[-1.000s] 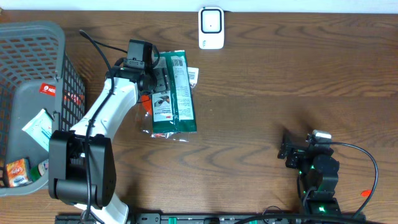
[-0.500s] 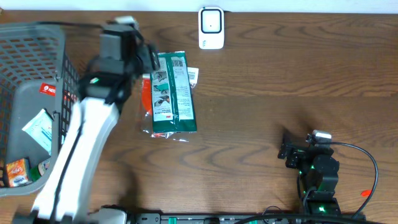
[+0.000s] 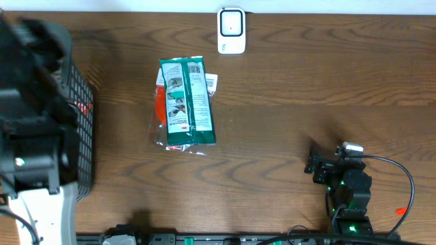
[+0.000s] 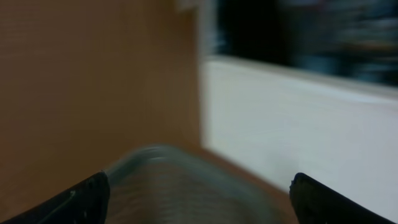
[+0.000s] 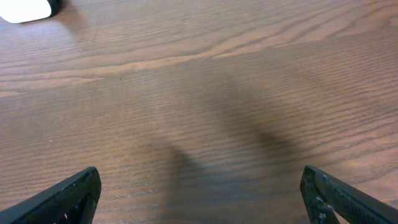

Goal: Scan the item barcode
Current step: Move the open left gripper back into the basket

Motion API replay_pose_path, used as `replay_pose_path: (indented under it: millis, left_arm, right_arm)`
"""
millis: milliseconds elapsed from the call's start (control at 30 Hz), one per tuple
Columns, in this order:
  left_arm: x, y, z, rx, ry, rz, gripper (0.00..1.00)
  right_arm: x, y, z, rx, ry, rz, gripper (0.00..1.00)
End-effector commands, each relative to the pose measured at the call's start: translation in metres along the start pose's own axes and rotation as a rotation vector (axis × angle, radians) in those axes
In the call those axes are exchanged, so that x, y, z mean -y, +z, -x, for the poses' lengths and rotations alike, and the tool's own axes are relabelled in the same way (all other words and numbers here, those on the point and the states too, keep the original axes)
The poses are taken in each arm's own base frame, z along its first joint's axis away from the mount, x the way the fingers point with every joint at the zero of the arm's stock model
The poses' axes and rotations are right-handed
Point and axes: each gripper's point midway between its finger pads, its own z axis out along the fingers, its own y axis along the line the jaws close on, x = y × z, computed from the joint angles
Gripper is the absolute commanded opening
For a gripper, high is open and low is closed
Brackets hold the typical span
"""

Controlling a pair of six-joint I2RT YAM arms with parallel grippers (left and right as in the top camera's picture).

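Notably, pkt [image 3: 185,102] lies far from left end effector [image 4: 199,199].

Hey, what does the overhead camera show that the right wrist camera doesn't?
Only overhead: the green package lying flat on the table, the grey basket at the left edge, and the blurred left arm over it. Only right wrist: the right gripper up close, open, with nothing between its fingertips. Both: the wooden table and the white scanner.

Grey mesh basket [image 3: 82,136], wooden table [image 3: 306,88]
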Motion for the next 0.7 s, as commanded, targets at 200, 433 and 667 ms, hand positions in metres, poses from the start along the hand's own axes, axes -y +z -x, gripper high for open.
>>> replay_pose_path:
  millis: [200,433,667]
  left_arm:
    - [-0.076,0.072,-0.112,-0.340,0.034,0.326,0.94]
    - [-0.069,0.104,-0.236,-0.695,-0.043,0.338,0.93]
    - [-0.061,0.111,-0.316,-0.904,-0.108,0.372,0.93]
  right_arm:
    - [0.001,0.000,-0.001,-0.002,0.010,-0.008,0.99]
    - [0.001,0.000,-0.004,-0.015,0.014,-0.006,0.99]
    - [0.002,0.000,-0.007,-0.027,0.035,-0.009,0.99]
